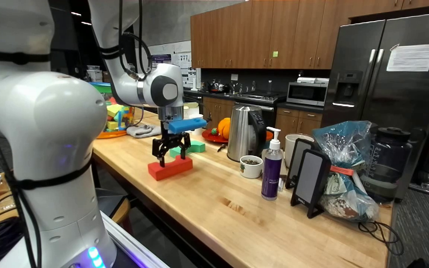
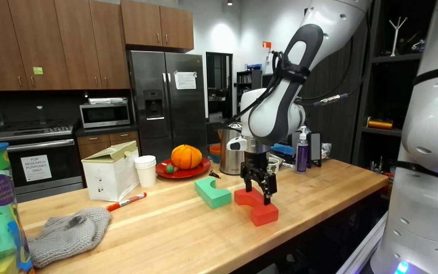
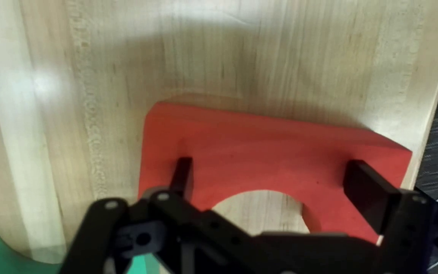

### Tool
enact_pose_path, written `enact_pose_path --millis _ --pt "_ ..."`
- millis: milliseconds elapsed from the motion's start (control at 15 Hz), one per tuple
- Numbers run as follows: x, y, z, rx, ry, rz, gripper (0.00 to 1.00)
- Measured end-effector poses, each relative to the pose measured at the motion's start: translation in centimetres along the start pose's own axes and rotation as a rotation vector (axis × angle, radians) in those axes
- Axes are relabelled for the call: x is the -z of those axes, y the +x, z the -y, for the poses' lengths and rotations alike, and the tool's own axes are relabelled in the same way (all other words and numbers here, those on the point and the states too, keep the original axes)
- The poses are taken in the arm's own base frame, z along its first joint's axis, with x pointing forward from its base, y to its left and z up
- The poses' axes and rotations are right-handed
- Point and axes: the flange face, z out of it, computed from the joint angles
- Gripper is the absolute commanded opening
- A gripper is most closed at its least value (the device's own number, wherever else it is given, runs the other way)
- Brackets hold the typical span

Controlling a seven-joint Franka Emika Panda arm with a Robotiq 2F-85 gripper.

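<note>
I have my tool [image 2: 257, 196] pointing down at the red arch block [image 3: 249, 140], its two fingers [image 3: 371, 194] spread wide apart and grasping nothing. One fingertip stands on either side of the block's curved notch, over the top face; I cannot tell whether either touches it. The block lies flat on the wooden worktop [image 2: 158, 236], near the edge, and in my wrist view the notch opens toward the lower side. A green arch block [image 2: 207, 192] lies near it, a strip of wood showing between the two. In an exterior view I see a steel kettle [image 1: 238, 130] on the same worktop, a small white bowl [image 1: 251, 171] just beside it, and a purple pump bottle [image 1: 271, 175] near a pair of black speakers [image 1: 309, 175]. Also in an exterior view, an orange pumpkin [image 2: 186, 156] sits on a red plate [image 2: 183, 174], a stack of white cups [image 2: 145, 173] stands just beside a white box [image 2: 107, 179], and a red marker [image 2: 127, 201] lies by a grey knit fabric [image 2: 69, 234].
</note>
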Motion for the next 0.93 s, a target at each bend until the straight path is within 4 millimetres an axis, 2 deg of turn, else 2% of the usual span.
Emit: enact_pose_path --millis 467,933 --pt "0.0 -1.3 -0.4 -0.047 -0.001 0.017 1.00" --pt "-0.1 -1.2 -0.3 -0.067 -0.025 0.072 1.00"
